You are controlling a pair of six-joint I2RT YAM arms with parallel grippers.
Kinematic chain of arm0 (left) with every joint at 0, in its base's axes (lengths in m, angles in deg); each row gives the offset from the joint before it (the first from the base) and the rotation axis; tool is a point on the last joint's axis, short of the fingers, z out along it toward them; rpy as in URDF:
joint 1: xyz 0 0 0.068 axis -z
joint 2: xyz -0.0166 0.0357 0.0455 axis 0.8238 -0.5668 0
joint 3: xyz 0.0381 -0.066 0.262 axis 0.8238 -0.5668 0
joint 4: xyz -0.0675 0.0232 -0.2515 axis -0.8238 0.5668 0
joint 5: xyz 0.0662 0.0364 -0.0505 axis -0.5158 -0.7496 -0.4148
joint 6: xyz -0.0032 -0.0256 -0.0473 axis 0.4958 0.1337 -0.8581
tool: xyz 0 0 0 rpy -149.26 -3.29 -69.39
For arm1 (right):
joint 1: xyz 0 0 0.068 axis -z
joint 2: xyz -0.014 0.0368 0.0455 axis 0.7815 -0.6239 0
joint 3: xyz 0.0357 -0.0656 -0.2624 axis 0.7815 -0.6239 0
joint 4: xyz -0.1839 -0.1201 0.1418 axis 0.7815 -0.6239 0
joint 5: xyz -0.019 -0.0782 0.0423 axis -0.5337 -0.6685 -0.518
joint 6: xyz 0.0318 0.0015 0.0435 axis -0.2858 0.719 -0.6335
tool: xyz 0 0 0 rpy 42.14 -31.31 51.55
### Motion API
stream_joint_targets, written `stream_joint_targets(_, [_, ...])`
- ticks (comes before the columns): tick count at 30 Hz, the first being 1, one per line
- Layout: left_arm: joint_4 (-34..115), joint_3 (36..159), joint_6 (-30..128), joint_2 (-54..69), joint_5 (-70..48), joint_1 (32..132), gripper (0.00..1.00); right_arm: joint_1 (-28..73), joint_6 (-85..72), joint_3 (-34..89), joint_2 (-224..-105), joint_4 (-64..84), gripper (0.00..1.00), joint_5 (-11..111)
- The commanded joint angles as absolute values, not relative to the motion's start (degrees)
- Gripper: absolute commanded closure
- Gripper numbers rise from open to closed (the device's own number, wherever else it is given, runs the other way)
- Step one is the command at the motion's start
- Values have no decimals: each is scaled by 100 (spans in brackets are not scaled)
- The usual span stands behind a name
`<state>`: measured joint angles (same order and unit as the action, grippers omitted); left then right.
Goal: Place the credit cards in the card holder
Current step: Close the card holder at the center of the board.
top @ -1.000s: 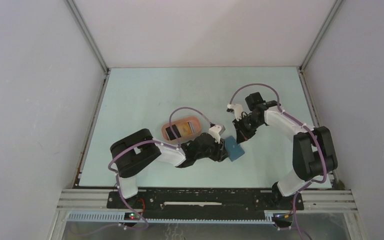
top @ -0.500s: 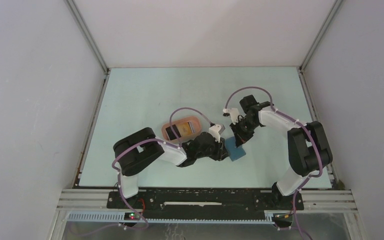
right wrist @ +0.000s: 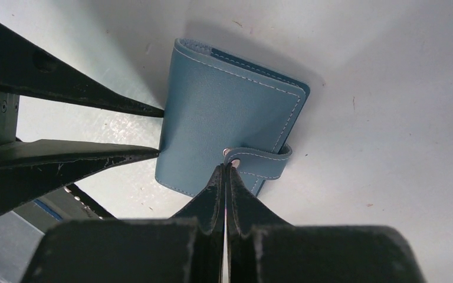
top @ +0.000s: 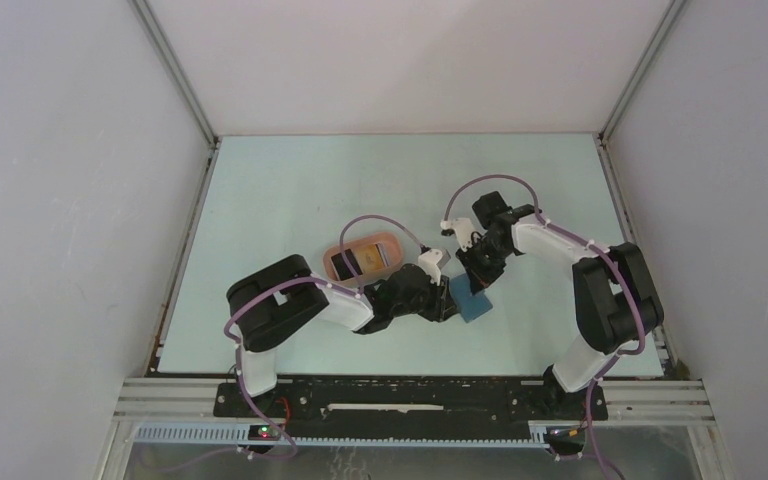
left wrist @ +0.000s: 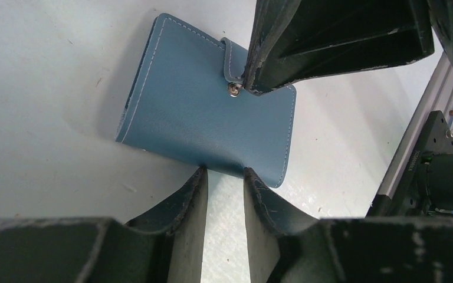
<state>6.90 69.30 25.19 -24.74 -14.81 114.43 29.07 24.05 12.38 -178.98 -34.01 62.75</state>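
Top view: I see the card holder point(top: 476, 306) closed and flat on the table point(top: 290, 190), just right of frame centre, with both arms meeting over it; the pink tray point(top: 363, 237) sits up-left of it with a black card point(top: 341, 264) and a yellow-orange card point(top: 372, 259) inside. Left wrist view: left gripper point(left wrist: 225, 172) partly open, both tips against the holder's lower edge, clamping nothing. Right wrist view: right gripper point(right wrist: 225, 168) closed, tips at the strap point(right wrist: 265, 162) by its snap point(right wrist: 234, 162); can't tell if it pinches the strap
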Motion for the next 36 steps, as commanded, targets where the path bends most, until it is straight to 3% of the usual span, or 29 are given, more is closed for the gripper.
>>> stream_joint_targets(1, [413,7121,2460,-2501,-1398,11407,67,2815,2330,1420,-17888,-3227,100,6188])
stream_joint_targets(36, [226,6990,2419,-2432,-1350,11365,68,2459,2276,1398,-18512,-3393,100,5736])
